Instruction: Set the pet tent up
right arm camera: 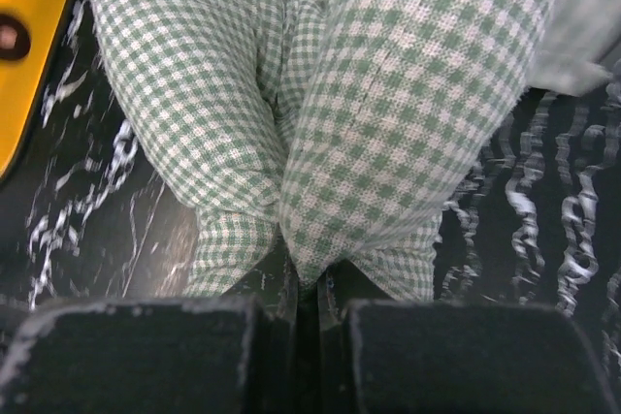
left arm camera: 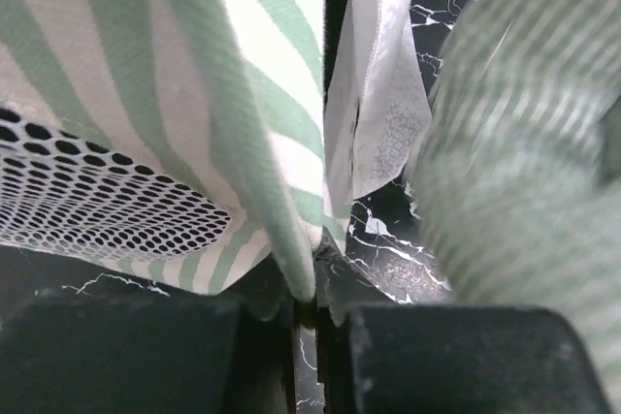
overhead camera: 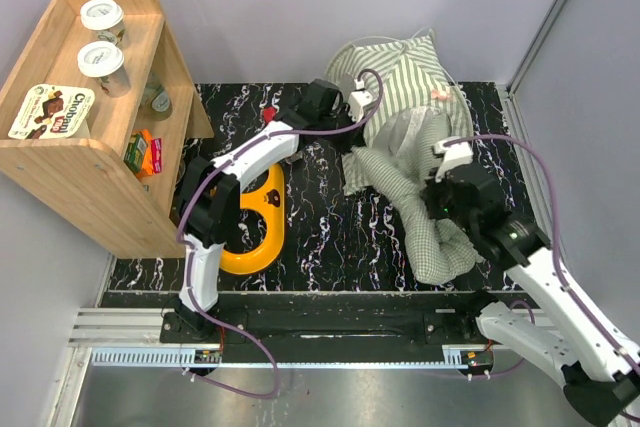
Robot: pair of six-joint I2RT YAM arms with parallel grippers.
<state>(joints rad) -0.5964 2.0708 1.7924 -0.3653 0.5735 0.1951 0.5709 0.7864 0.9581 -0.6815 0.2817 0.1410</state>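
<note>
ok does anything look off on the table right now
Yes. The pet tent stands open at the back of the mat, right of centre, but the checked cushion is bunched into a twisted roll trailing from it, pinched by the right gripper. The left gripper pinches the tent's striped edge.

My left gripper [left arm camera: 309, 305] on pet tent [overhead camera: 400, 69], behind cushion [overhead camera: 432, 237]; right gripper [right arm camera: 309, 286] on cushion; ring [overhead camera: 274, 219], shelf [overhead camera: 70, 172] left.

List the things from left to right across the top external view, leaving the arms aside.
wooden shelf → yellow ring → pet tent. The checked cushion lies across the same stretch as the tent, so it is left out of the order.
</note>
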